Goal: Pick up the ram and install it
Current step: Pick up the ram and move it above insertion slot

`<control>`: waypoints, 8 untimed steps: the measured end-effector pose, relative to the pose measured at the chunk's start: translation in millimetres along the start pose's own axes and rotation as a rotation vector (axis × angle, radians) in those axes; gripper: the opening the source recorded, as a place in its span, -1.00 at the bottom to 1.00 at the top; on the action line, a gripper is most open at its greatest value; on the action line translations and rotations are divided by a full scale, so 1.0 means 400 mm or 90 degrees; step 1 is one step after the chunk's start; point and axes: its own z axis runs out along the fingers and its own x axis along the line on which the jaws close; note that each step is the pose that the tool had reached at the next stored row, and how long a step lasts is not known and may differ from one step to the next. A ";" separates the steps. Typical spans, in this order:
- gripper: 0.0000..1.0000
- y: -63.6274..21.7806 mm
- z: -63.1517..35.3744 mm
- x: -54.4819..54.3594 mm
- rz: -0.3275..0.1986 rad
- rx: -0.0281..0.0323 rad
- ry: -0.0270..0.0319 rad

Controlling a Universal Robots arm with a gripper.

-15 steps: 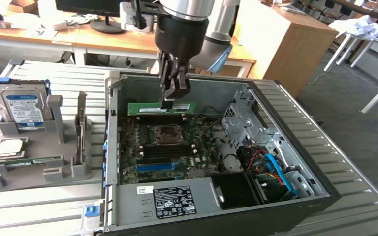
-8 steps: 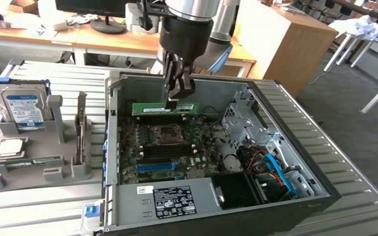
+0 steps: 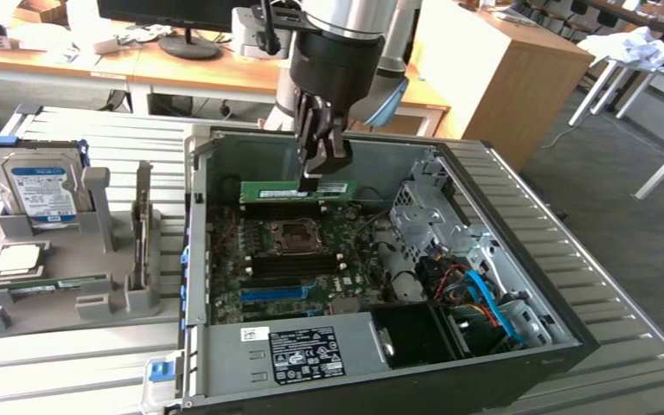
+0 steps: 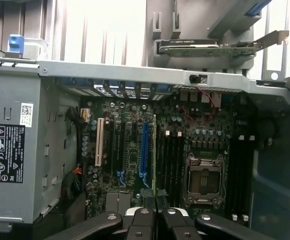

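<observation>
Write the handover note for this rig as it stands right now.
Gripper: shut on the long, thin green ram stick, gripping it near the middle of its upper edge.
Ram: held level inside the open grey metal computer case, above the green motherboard.
Done: ram picked up and now inside the case.
Left: ram not yet seated in a slot.

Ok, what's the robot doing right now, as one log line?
claw: shut on ram | ram: held level over motherboard | case: open
</observation>
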 end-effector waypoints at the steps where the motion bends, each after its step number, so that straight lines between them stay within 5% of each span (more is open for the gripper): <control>1: -0.76 -0.003 0.000 0.000 0.000 0.0000 0.0000; 8: -0.76 -0.022 0.000 0.001 0.000 0.0000 0.0000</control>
